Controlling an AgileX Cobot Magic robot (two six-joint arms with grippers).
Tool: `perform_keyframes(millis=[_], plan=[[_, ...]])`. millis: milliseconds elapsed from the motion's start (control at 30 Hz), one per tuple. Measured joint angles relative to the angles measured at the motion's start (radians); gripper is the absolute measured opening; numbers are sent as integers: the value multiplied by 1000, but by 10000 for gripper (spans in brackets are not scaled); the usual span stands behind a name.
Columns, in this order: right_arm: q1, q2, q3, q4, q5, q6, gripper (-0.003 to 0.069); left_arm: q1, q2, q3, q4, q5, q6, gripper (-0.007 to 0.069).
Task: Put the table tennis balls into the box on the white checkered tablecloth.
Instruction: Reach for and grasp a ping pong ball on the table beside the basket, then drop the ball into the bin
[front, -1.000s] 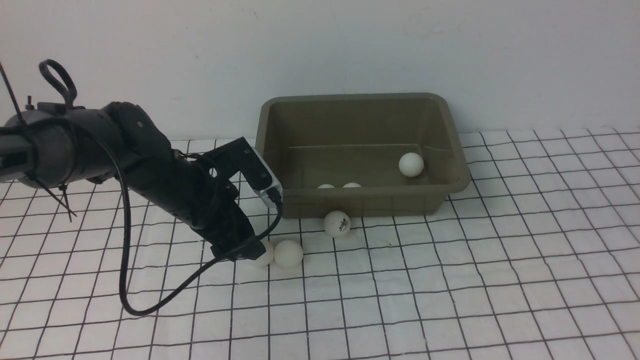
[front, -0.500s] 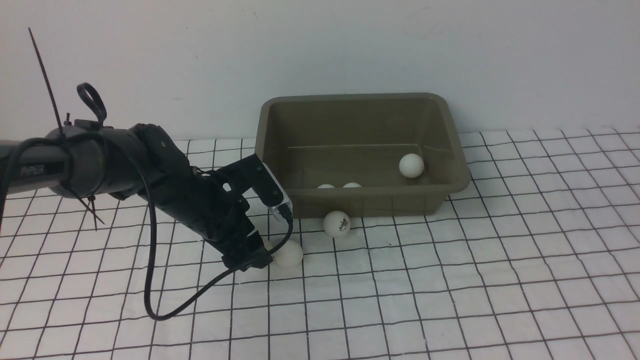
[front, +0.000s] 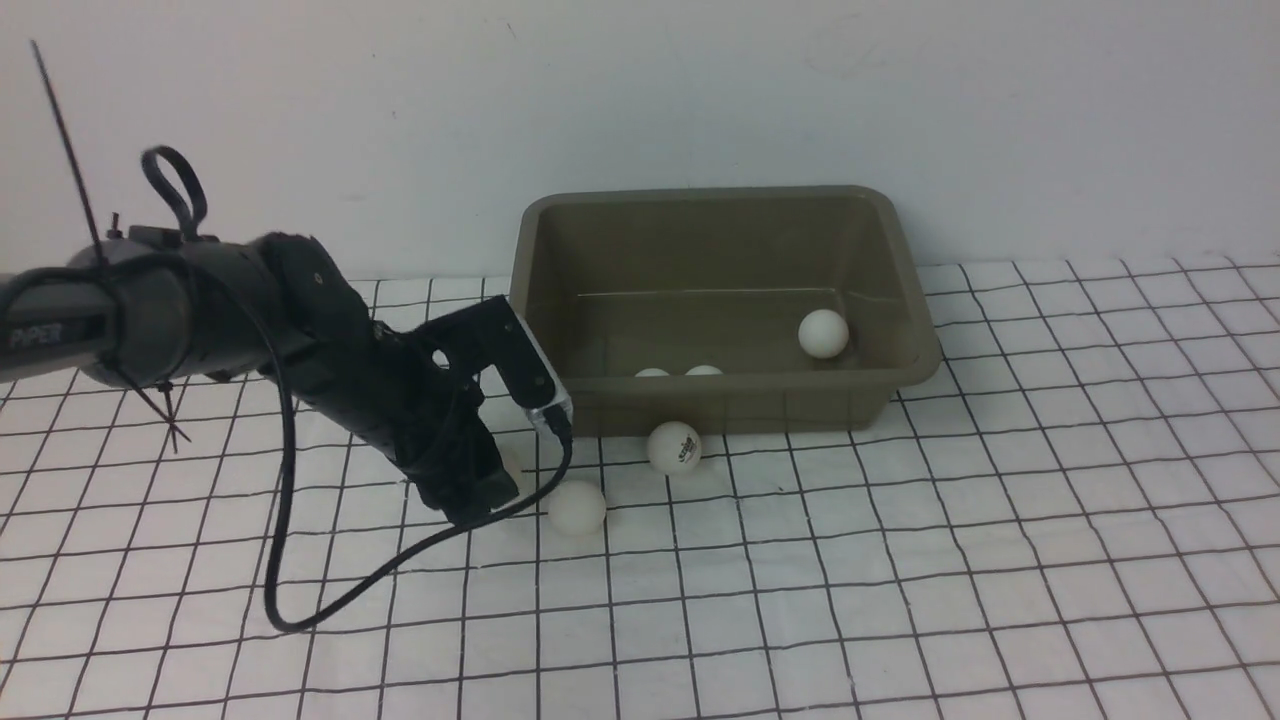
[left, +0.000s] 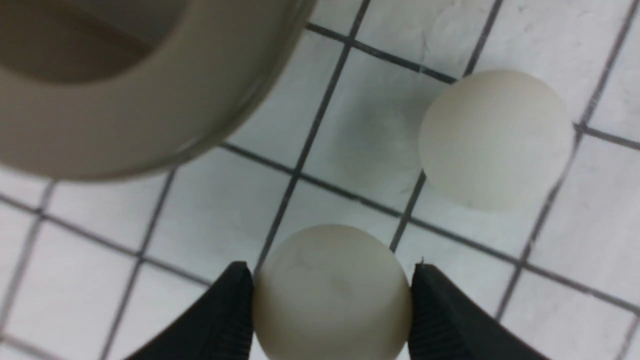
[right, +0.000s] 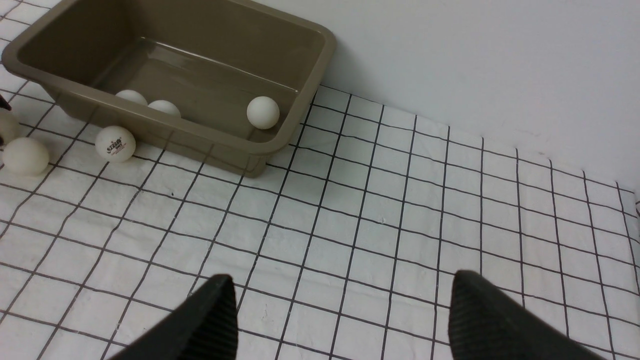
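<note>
Three table tennis balls (front: 823, 332) lie in the box (front: 725, 405); my left tool (left: 330, 265) grips a fourth ball (left: 332, 300) just beside it, ready for lifting over the rim. My right tool (right: 342, 277) stands wide, empty.

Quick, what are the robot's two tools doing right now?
Left tool: closed on a table tennis ball.
Right tool: open, holding nothing.

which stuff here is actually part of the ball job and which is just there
Part of the job:
left gripper, shut on the gripped ball
plain ball and logo ball on the white checkered tablecloth
three balls inside the box

Just there:
black cable on the left arm
white wall
</note>
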Motion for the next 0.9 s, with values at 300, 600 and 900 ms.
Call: perform_keyframes(millis=[300,600,900], plan=[[0,0,0,8,0,-3,479,-2,-115,-60,-9,23,-61,353],[0,0,0,10,0,-3,461,-11,17,-271,-261,-4,159,353],[0,0,0,12,0,-4,461,-11,94,-373,-266,96,115,454]])
